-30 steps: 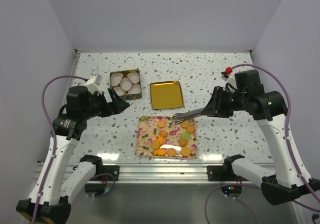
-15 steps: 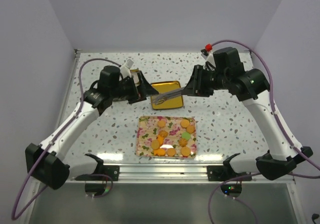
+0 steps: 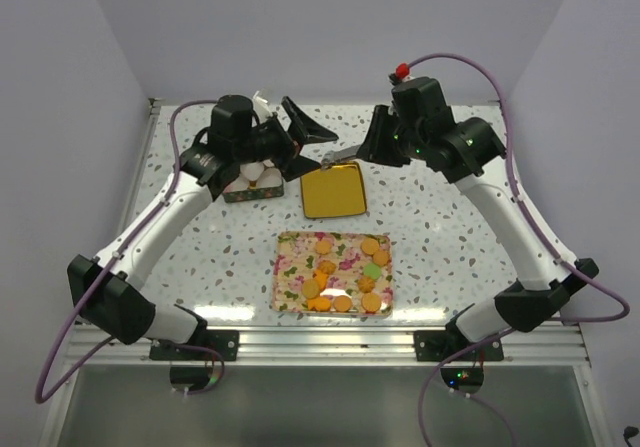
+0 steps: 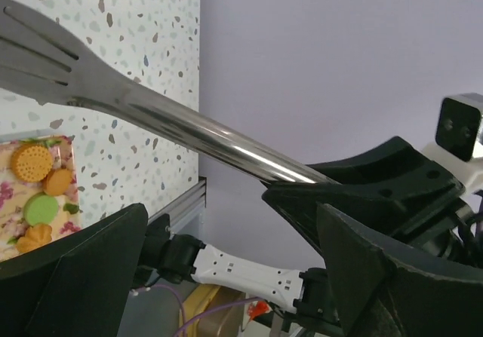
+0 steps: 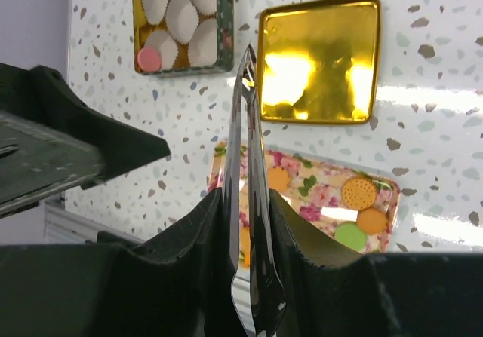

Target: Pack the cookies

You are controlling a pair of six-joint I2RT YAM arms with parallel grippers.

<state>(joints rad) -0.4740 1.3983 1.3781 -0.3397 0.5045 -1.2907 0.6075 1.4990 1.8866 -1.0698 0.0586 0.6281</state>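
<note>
Top view: small round orange-brown cookies [image 3: 326, 265] lie on flowered rectangular tray [image 3: 290, 267], near edge. R gripper [image 5: 249, 224] clamps slotted steel tongs [image 5: 245, 126], tips empty, raised beside L gripper [image 3: 312, 132], which is spread wide w/ nothing held. Prob a tongs handover; next you'd close L on them.

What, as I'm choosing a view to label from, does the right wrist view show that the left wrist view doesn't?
Only the right wrist view: the tin of paper cups and the gold lid. Only the left wrist view: the right arm's white link. Both: the tongs in the right pincer, and the floral tray with cookies, including the green one.
</note>
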